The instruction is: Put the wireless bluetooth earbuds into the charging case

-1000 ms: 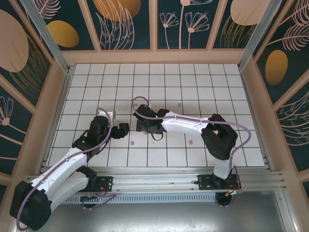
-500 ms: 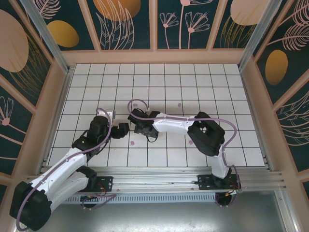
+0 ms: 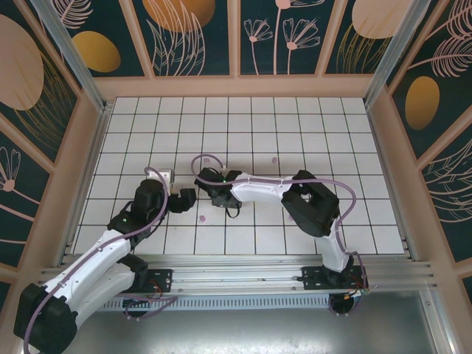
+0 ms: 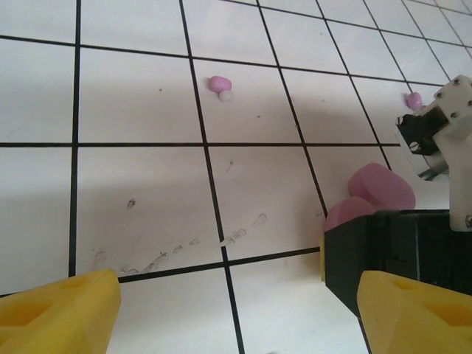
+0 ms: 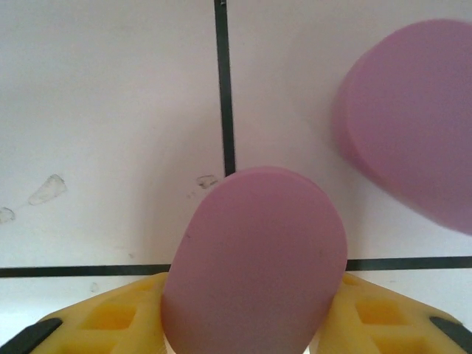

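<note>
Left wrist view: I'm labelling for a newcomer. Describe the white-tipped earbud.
On the white tiled floor, look up and left from the two big pink ovals. The earbud lies alone: tiny, pink with a white tip, while the second earbud sits by the right arm.

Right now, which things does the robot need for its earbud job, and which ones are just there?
For the job:
- tiny pink earbud
- second earbud
- pink oval, likely the charging case, flanked by the right gripper
- other pink oval beside it

Just there:
- tiled table
- scuff marks
- flowery wall panels
</note>
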Motion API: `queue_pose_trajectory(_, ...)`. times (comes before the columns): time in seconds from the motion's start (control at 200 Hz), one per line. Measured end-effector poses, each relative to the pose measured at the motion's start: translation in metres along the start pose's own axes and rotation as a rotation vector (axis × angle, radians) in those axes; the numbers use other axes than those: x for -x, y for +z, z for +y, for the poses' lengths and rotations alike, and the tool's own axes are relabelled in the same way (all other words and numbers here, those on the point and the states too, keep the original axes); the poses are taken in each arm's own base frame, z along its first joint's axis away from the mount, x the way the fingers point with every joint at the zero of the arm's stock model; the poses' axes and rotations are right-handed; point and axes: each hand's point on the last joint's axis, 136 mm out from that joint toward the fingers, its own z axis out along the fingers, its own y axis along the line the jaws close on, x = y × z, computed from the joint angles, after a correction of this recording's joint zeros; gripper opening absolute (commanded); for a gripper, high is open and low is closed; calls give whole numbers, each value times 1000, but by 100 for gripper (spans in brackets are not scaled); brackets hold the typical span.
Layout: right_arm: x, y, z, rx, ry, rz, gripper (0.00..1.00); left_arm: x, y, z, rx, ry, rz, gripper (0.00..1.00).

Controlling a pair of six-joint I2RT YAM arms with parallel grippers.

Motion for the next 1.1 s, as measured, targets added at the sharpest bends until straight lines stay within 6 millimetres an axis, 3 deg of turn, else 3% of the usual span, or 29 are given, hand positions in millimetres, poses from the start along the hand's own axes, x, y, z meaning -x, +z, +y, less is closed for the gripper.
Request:
queue_pose_trajectory(0.095, -1, -12, -9, 3, -102, -9, 27, 7, -6, -8, -44, 22, -40, 79)
queue_pose_trajectory(0.205, 7, -42, -14, 53, -233, -43, 23, 20, -19, -26, -144, 83, -116, 80)
queue_pose_trajectory(0.435, 39, -131, -17, 326, -459, -123, 21, 49, -62, -70, -369, 302, -345, 86)
queue_pose_trajectory(0.525, 48, -159, -20, 422, -549, -154, 21, 48, -71, -88, -456, 418, -362, 85)
queue_pose_trajectory(0.641, 42, -175, -18, 475, -683, -144, 21, 47, -81, -115, -585, 566, -330, 85)
queue_pose_trajectory(0.841, 23, -185, -22, 508, -892, -91, 20, 56, -92, -155, -786, 786, -290, 83)
queue_pose_trajectory(0.981, 10, -194, -21, 574, -1009, -81, 20, 46, -85, -164, -887, 859, -226, 79)
queue_pose_trajectory(1.101, 5, -220, -18, 662, -1089, -140, 20, 31, -76, -166, -960, 879, -163, 75)
